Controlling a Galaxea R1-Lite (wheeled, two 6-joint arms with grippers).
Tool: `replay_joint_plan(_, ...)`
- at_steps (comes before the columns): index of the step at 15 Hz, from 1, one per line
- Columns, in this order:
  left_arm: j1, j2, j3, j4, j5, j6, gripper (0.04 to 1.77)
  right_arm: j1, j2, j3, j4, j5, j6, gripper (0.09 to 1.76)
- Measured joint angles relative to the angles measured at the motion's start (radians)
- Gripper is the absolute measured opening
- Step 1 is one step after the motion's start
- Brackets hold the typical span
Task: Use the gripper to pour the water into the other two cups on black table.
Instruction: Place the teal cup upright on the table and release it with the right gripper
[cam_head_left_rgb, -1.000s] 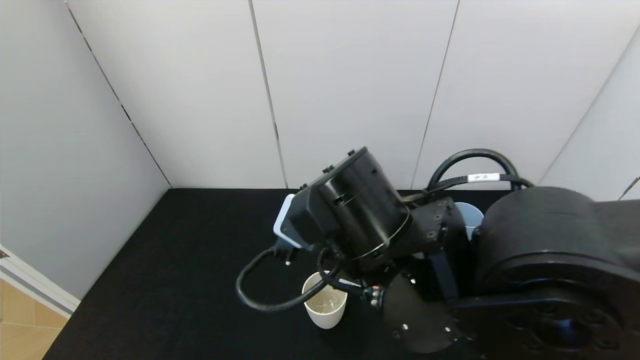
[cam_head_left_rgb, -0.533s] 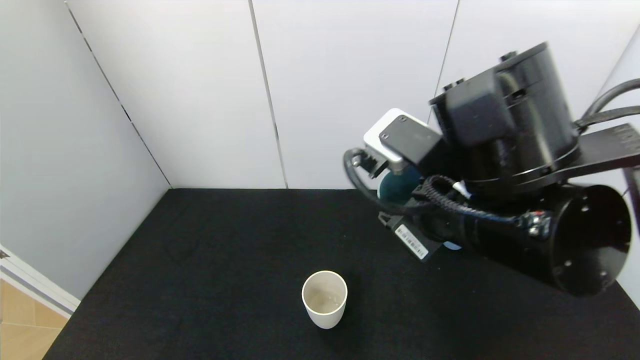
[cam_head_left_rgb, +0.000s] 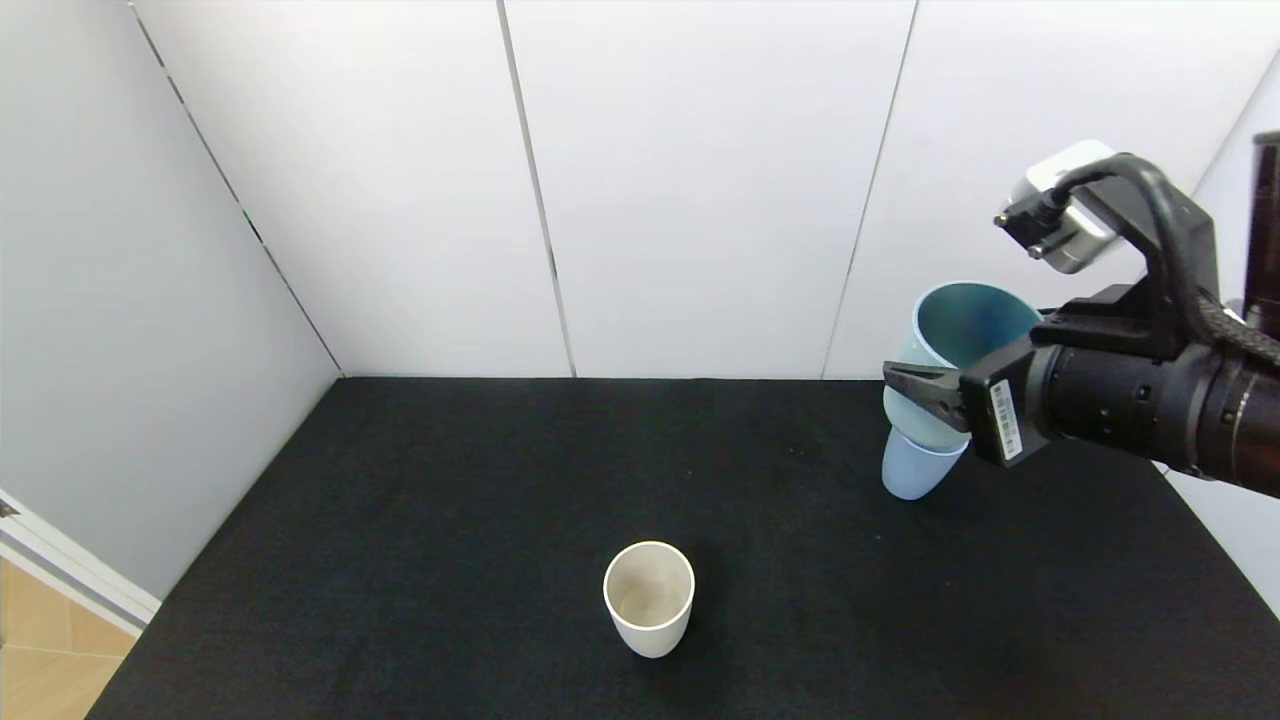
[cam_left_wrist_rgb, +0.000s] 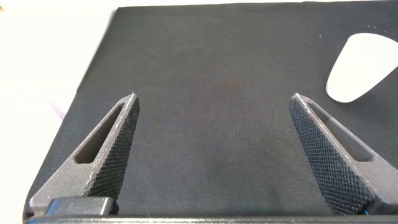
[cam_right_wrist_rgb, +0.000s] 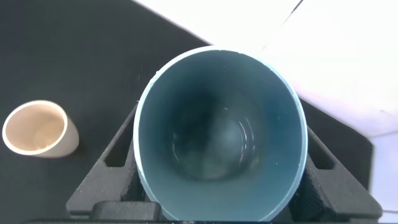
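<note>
a: head view, item one: right tool, at 3 o'clock, clamped on a teal cup held clear of the black surface, mouth tipped toward the camera.
b: item two?
a: light blue cup, directly under the teal cup, standing on the surface; contact between the two cannot be told. item three: cream-white cup, upright at 6 o'clock, well apart from both.
b: left wrist view?
a: left tool, jaws spread wide, nothing between them, above bare surface. a pale, blurred cup near one jaw.
b: right wrist view?
a: right tool, fingers pressed on either side of the teal cup, looking straight into its mouth. water shows as a faint sheen at the bottom. cream-white cup at 9 o'clock on the surface, well apart.
</note>
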Motion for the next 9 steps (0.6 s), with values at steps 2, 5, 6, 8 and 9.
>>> replay_joint_plan(2,0.0,0.0,0.0,0.0,0.0,0.0,1.72,-0.081,-0.031,0.121,-0.143,0.079,0.003,1.23)
replay_joint_plan(5,0.0,0.0,0.0,0.0,0.0,0.0,1.72,-0.176,-0.05,0.245,-0.279,0.161,0.057,1.23)
replay_joint_plan(6,0.0,0.0,0.0,0.0,0.0,0.0,1.72,-0.201,-0.047,0.271,-0.309,0.186,0.085,1.23)
replay_joint_plan(8,0.0,0.0,0.0,0.0,0.0,0.0,1.72,-0.247,-0.026,0.316,-0.383,0.223,0.131,1.23)
replay_joint_plan(9,0.0,0.0,0.0,0.0,0.0,0.0,1.72,-0.262,-0.012,0.336,-0.417,0.234,0.139,1.23)
